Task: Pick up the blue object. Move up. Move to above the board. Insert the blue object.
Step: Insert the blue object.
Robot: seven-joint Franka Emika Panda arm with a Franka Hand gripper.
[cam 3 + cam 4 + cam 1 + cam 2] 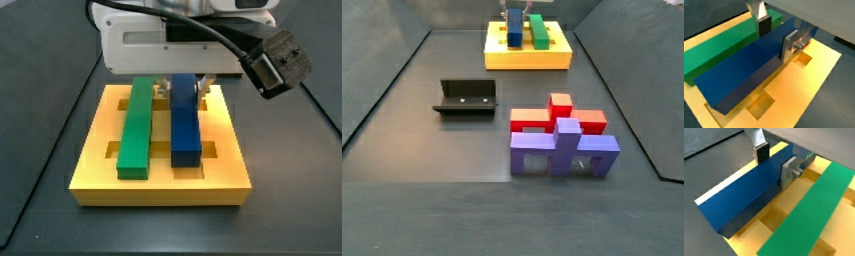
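The blue object (741,70) is a long dark-blue bar held lengthwise just above the yellow board (811,82), beside and parallel to the green bar (721,47). It also shows in the wrist view (741,198) and in both side views (185,128) (516,32). My gripper (775,39) straddles the bar near one end, with one dark pad on each long side, and is shut on it. The gripper also shows in the wrist view (775,164) and in both side views (185,97) (515,18). The bar does not yet rest fully in its groove.
Square cut-outs (763,105) in the board lie open beside the blue bar. The fixture (466,98) stands on the dark floor at mid-left. A red block (556,115) and a purple block (564,150) stand nearer, to the right.
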